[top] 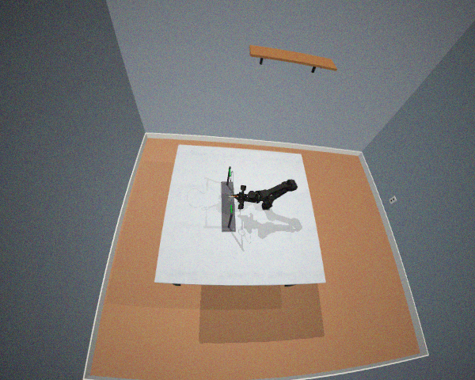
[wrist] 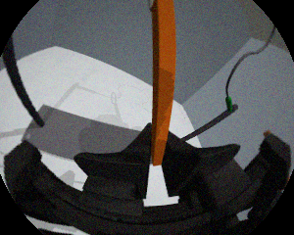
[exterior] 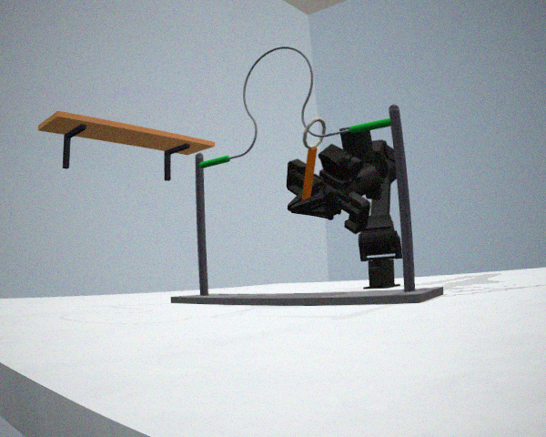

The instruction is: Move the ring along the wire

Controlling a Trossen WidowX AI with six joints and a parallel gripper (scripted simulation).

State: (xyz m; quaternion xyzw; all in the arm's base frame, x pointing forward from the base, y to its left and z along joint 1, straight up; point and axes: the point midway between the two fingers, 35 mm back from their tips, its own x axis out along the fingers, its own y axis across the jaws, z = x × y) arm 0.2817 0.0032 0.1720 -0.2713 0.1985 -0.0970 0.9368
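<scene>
The pale ring (exterior: 305,139) is around the thin grey wire (exterior: 282,47) (wrist: 235,65), at the low bend where the tall loop meets the stretch to the right green part (exterior: 369,126). Whether it touches the wire cannot be told. The orange handle (exterior: 309,174) (wrist: 164,73) hangs down from the ring, slightly tilted. My gripper (exterior: 306,199) (wrist: 152,125) is shut on the handle's lower end, below the wire. The left green part (exterior: 214,161) is by the left post (exterior: 201,226). The right post (exterior: 401,202) is taller in view. The ring is out of the wrist view, except perhaps its edge.
The posts stand on a long dark base (exterior: 306,299) (wrist: 69,132) (top: 224,191) on the white table (top: 196,261). The arm (top: 279,190) reaches in from the right in the top view. A wooden shelf (top: 290,56) (exterior: 123,131) is on the wall beyond.
</scene>
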